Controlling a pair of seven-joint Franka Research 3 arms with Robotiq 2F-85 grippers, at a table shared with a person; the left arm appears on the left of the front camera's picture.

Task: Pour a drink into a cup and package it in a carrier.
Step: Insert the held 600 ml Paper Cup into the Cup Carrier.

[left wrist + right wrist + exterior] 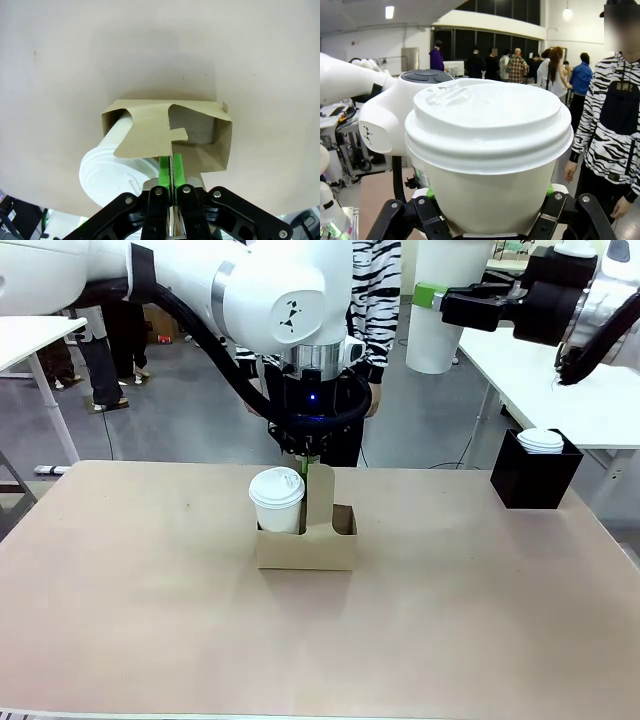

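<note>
Tipping is looking like the main danger. The left hand (308,462) is pinching the handle (320,495) of the carrier (305,548), pads fully closed on the thin card. Only one slot is carrying a cup (277,498), so any lift is likely going to swing the load toward that side. The card could also be slipping or creasing under so narrow a grip. The carrier is sitting near the middle of the surface (150,620); whether it is resting fully on it, I cannot tell.

The right hand (489,192) is holding a second cup (487,130) up off the surface, fingers spread around its lower wall. Squeezing harder is risking a popped lid. Bringing it to the empty slot (343,523) is going to be tight, since the left arm (280,310) is hanging directly above.

Elsewhere room is plentiful. Bare surface is lying all round the carrier, with the edges well off. The box (535,485) is standing far right, and a person (378,300) is waiting behind.
</note>
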